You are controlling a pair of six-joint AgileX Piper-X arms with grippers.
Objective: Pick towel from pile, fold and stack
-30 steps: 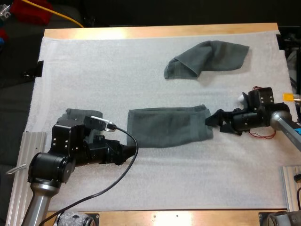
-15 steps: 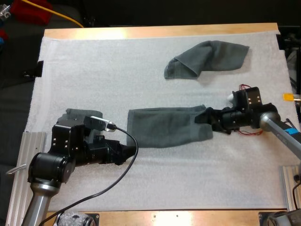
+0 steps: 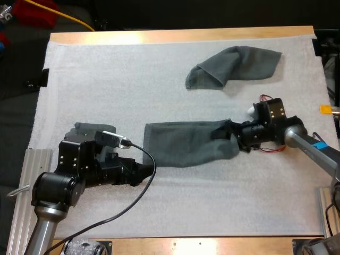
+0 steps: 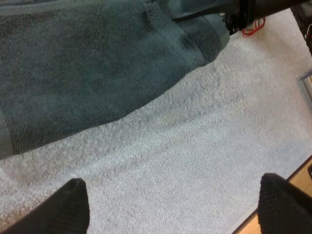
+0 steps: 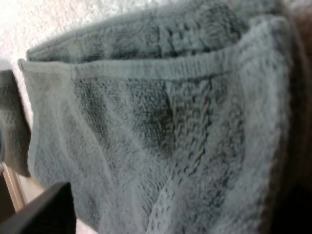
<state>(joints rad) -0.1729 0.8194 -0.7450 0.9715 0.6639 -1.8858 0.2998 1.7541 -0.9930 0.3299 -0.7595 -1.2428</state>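
- High view: the flat towel (image 3: pixel 186 143) lies folded long on the white mat (image 3: pixel 133 79), its long edges running side to side. Its left edge is straight and its right end is rumpled.
- The right gripper (image 3: pixel 227 134) is at the flat towel's right end, by the far corner. In the right wrist view its fingers (image 5: pixel 44 212) stand wide apart with the towel's hemmed edge between them, so this claw is spread, not clamped.
- The left gripper (image 3: pixel 141 175) sits just off the flat towel's near left corner, high over bare mat. The left wrist view shows its fingertips (image 4: pixel 73 204) spread and clear of the cloth, with the towel's near edge just beyond them, so it holds nothing.
- A crumpled towel (image 3: pixel 234 66) lies beyond the flat towel, toward its right end and well apart from it, with bare mat between the two.
- A partly covered towel (image 3: pixel 82 127) pokes out from under the left arm, left of the flat towel and apart from it.
- Bare mat lies open on the near side of the flat towel as far as the table (image 3: pixel 212 245) edge. It is also open beyond the towel's left half, up to the far wooden edge.
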